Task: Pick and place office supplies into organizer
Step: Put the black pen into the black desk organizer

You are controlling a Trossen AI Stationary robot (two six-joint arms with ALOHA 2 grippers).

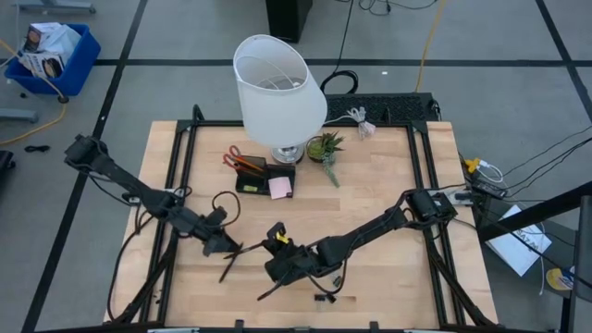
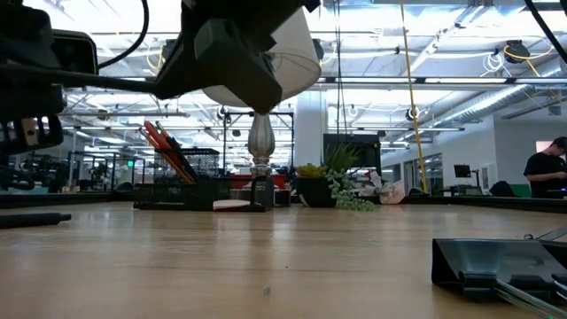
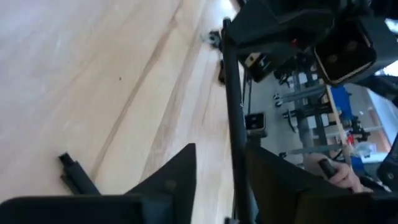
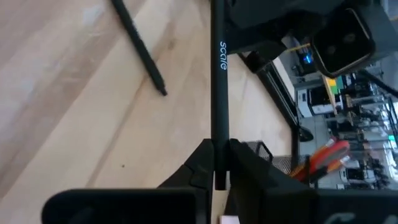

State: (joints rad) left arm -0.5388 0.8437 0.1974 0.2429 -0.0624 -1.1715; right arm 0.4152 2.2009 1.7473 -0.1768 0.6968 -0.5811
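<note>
A black pen (image 4: 219, 74) printed with white letters hangs above the wooden table between my two grippers. My right gripper (image 4: 219, 163), near the table's front middle (image 1: 274, 253), is shut on it. The pen's other end (image 3: 231, 93) runs between the fingers of my left gripper (image 3: 221, 180), which stand apart on either side of it (image 1: 231, 247). A second black pen (image 4: 138, 45) lies flat on the table below them. The black organizer (image 1: 252, 176) holds red-handled scissors and orange pencils, with a pink sticky pad (image 1: 280, 188) in its front right part. My right gripper pinches the pen near one end (image 4: 219, 146) between its two fingers. The pen runs straight on ahead of the fingers toward my left gripper, clear of the table. My left gripper has the pen between its parted fingers; whether a finger (image 3: 273, 180) touches it I cannot tell.
A big white-shaded lamp (image 1: 277, 88) and a small potted plant (image 1: 324, 148) stand at the back beside the organizer. Another black pen (image 1: 273, 290) and small black clips (image 1: 324, 298) lie near the front edge. A black clip (image 2: 496, 261) lies close in the low view.
</note>
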